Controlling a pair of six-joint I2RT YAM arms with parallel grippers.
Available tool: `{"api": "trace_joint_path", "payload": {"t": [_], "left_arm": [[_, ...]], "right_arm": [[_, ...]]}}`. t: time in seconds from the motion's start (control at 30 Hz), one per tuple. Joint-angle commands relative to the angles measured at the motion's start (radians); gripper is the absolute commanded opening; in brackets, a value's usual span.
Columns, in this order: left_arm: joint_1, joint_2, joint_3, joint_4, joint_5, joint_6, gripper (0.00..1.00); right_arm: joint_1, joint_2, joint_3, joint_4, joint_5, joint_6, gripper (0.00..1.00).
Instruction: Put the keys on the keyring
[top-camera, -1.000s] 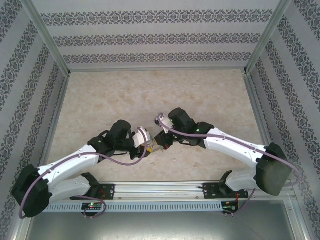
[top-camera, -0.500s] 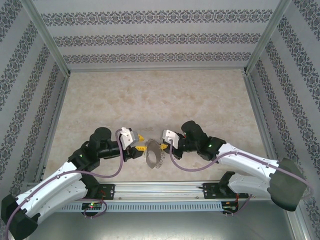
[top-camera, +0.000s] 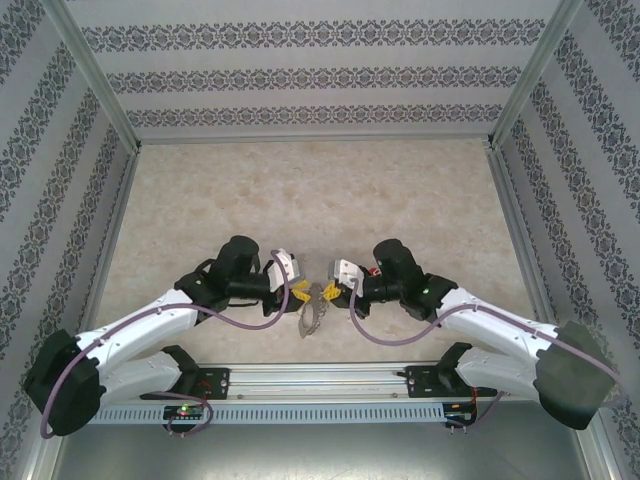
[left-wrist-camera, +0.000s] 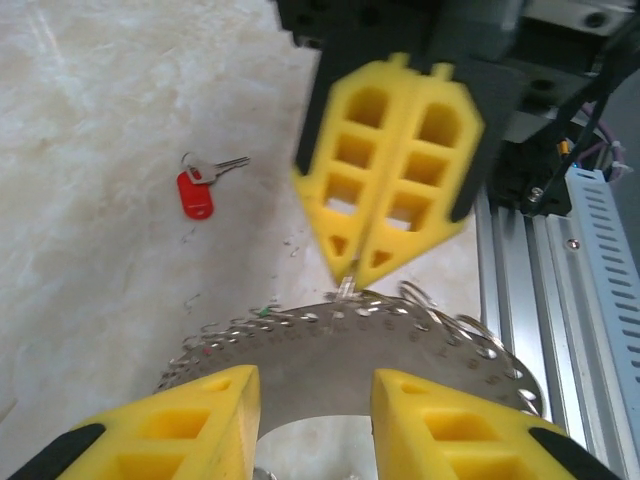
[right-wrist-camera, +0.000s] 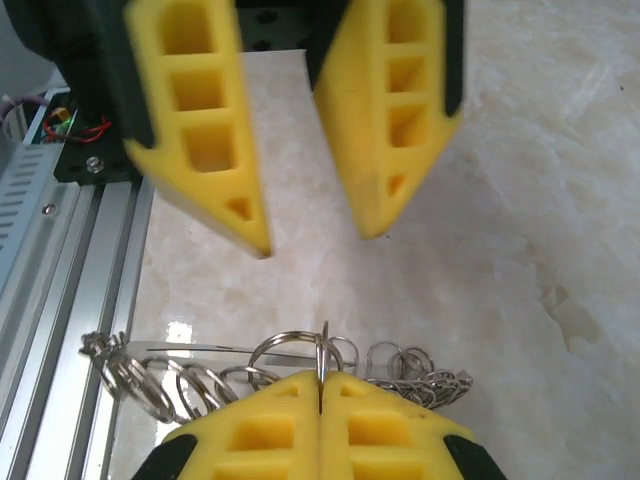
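Top view, left to right.

White left arm (top-camera: 150, 325) comes in from the near-left corner and reaches right along the front of the beige marbled tabletop (top-camera: 300, 180).

Left gripper (left-wrist-camera: 313, 375): jaws apart, with a clear gap between its yellow lattice fingers (right-wrist-camera: 205, 130). Nothing clamped that I can see.

Keyring (left-wrist-camera: 330, 345): a large thin grey metal hoop fringed along one side with small silvery rings. It sits between the two grippers, near the table's front edge, just beside the aluminium rail (top-camera: 320, 378). In the left wrist view its band runs across just ahead of the left fingertips; can't tell whether they touch it. Can't tell either whether its low side rests on the table.

Right gripper (right-wrist-camera: 320, 385): yellow fingers (left-wrist-camera: 390, 170) pressed together, no gap. A thin silvery piece from the keyring's fringe is nipped at the tips. It faces the left gripper tip to tip, close but apart.

Red key (left-wrist-camera: 197, 192): a small silver key with a red plastic tag and a small ring at the head. It lies flat on the tabletop beyond the grippers, apart from the keyring, clear of both tools.

White right arm (top-camera: 490, 320) enters from the near-right corner, reaching left.
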Motion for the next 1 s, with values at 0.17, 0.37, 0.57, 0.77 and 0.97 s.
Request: {"api": "trace_joint_path", "payload": {"t": [0.17, 0.37, 0.57, 0.77, 0.97], "left_arm": [[0.005, 0.007, 0.020, 0.050, -0.029, 0.026, 0.29], [0.006, -0.158, -0.062, 0.089, -0.338, -0.051, 0.28], [0.007, -0.303, -0.111, 0.045, -0.561, -0.100, 0.26], [0.007, -0.351, -0.135, 0.014, -0.618, -0.124, 0.26], [0.007, -0.329, -0.126, 0.007, -0.600, -0.118, 0.26]], "right_arm": [[-0.019, 0.041, 0.077, 0.004, -0.129, 0.167, 0.00], [-0.091, 0.177, 0.353, -0.222, 0.113, 0.369, 0.00], [0.039, 0.205, 0.403, -0.235, 0.288, 0.223, 0.00], [0.178, 0.313, 0.314, -0.226, 0.458, 0.173, 0.00], [0.166, 0.328, 0.289, -0.184, 0.197, 0.205, 0.00]]}}
